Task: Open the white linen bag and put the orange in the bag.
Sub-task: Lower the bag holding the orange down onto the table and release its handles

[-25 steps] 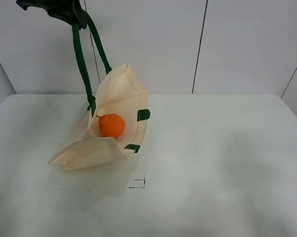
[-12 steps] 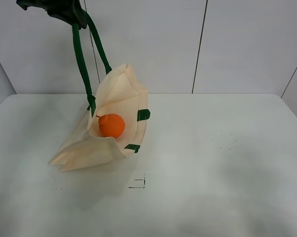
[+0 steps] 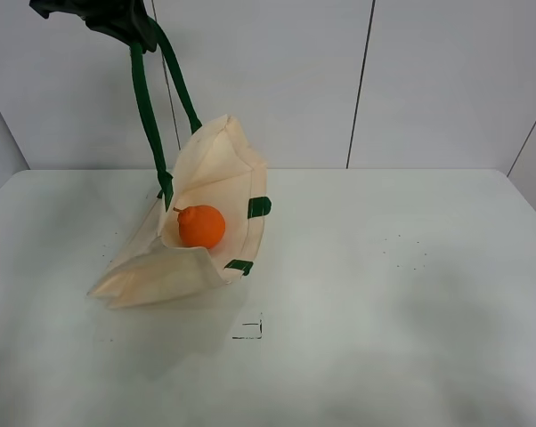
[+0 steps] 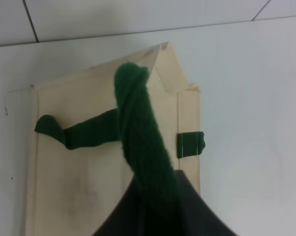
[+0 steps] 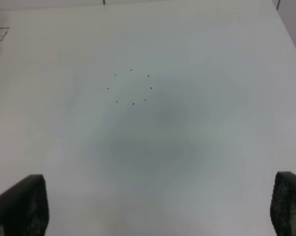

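The white linen bag (image 3: 216, 169) lies on the table, left of the middle, with its mouth lifted open. The orange (image 3: 201, 226) rests inside the open mouth on the lower cloth. My left gripper (image 3: 125, 25) is high at the top left, shut on the bag's dark green strap handle (image 3: 146, 107) and holding it taut. In the left wrist view the strap (image 4: 140, 142) runs into the gripper (image 4: 158, 214) above the bag (image 4: 79, 172). My right gripper (image 5: 158, 206) is open and empty over bare table, with fingertips (image 5: 20, 206) wide apart; it is outside the exterior view.
The white table (image 3: 384, 356) has a small black square mark (image 3: 248, 330) in front of the bag and a ring of tiny dots (image 3: 402, 253) at the right, also in the right wrist view (image 5: 132, 87). A panelled wall stands behind.
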Action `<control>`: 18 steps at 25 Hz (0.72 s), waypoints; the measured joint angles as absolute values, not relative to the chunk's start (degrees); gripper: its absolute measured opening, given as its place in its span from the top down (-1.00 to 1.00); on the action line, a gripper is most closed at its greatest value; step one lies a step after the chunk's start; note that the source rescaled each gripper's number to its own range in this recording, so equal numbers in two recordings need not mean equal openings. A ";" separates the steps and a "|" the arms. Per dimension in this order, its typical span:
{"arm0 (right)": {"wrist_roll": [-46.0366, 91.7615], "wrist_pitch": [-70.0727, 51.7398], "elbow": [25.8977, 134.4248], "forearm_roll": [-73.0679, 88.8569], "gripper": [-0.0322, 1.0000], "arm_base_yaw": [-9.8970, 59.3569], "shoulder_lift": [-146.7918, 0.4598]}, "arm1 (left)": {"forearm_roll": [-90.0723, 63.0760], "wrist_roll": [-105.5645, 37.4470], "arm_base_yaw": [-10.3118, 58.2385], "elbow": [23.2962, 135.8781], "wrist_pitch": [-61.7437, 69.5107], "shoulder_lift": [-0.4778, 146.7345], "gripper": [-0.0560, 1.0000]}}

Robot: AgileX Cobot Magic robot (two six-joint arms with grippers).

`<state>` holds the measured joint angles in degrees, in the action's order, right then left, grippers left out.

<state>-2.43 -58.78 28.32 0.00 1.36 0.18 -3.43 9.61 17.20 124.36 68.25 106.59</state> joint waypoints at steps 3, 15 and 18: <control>-2.43 -58.78 28.32 0.00 -1.00 1.36 0.18 | -3.45 9.61 17.20 123.02 68.25 107.50 0.89; -2.43 -58.78 28.32 0.00 -1.00 1.36 0.18 | -11.19 5.71 17.20 117.59 64.11 124.36 0.78; -2.43 -58.78 28.32 0.00 -1.00 1.36 0.18 | -11.84 5.33 17.20 117.59 63.16 126.00 0.30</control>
